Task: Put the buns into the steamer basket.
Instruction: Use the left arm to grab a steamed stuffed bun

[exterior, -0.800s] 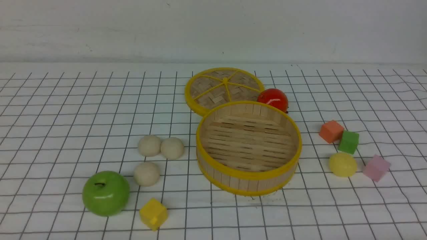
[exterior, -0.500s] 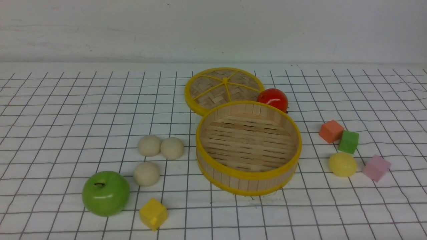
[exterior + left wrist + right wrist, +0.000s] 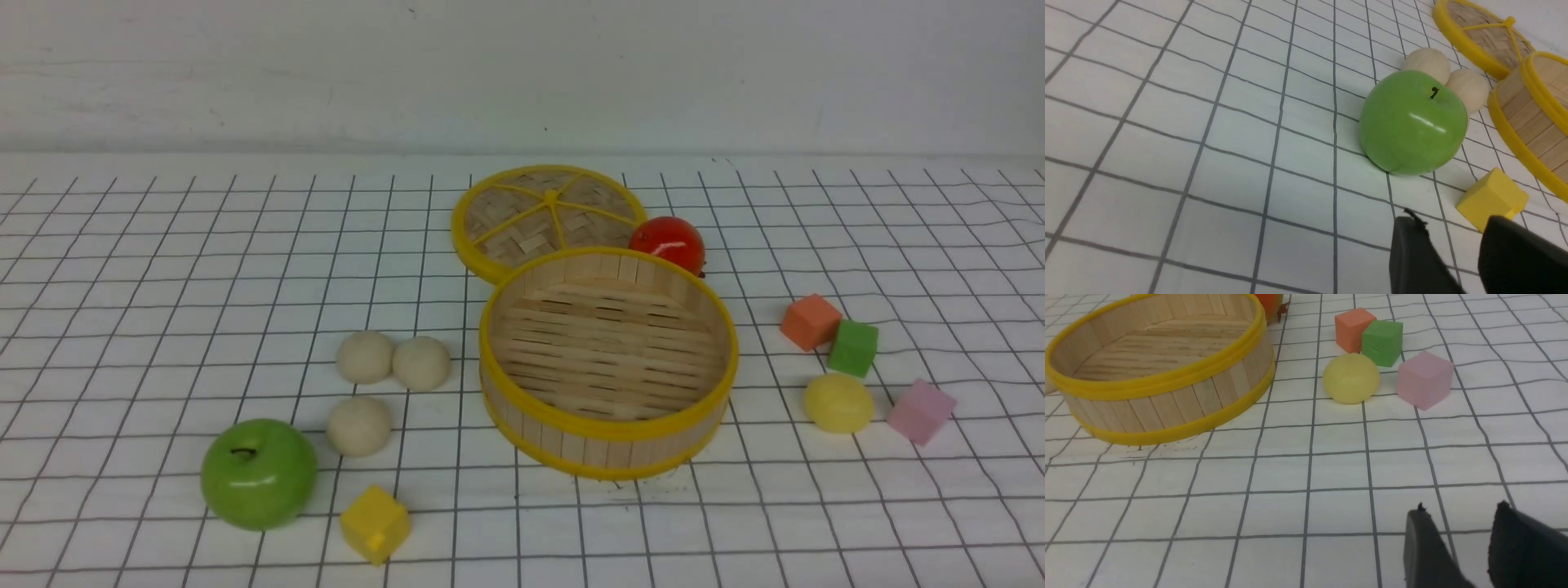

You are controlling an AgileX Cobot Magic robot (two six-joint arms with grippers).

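Robot body is showing in the wrist views only, and just the jaws. Left jaws are showing as two black matte pieces, cropped by the frame. The left pads (image 3: 1414, 261) are looking smooth and rubbery: one piece is narrow and wedge-shaped, carrying a tiny frayed nub at its tip, the other is running broader with a rounded upper edge. Right jaws are showing the same black (all one colour, matte again). The right pads (image 3: 1523, 547) are looking grainier, roughest on the broader piece, and each tip is carrying a small pointed nub.
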